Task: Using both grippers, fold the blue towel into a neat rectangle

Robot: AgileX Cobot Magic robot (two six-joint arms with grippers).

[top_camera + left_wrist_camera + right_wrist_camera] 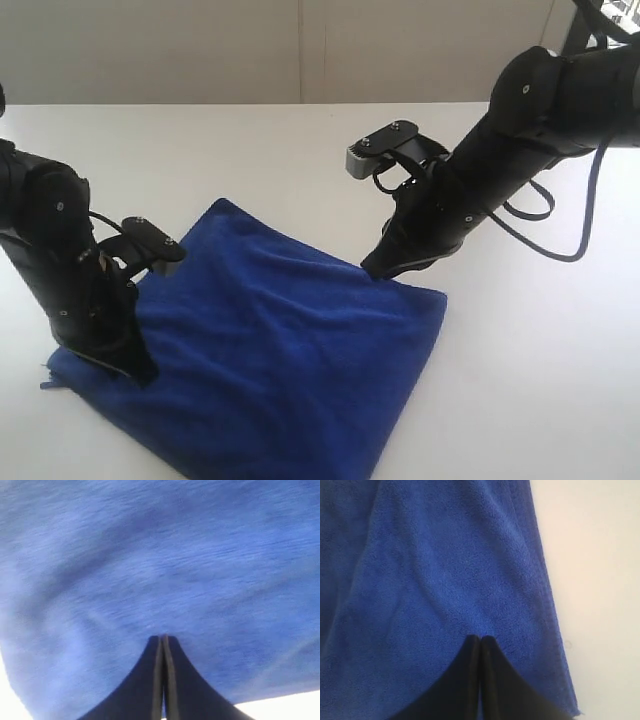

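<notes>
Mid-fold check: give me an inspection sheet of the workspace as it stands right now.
Surface: plain white tabletop.
Job's things: deep blue fuzzy towel lying flat, hemmed edge beside the right tips.
Clutter: nothing seen.
Grippers: left black tapered gripper and right black tapered gripper both shut, left tips on the towel, right tips above it; pinch unclear.
Cables: black cable loops off the right arm, clear of the towel.
Surroundings: pale wall behind.

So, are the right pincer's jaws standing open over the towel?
No, the right wrist view shows the right pincer with its jaws closed together, tips above the blue towel.
</notes>
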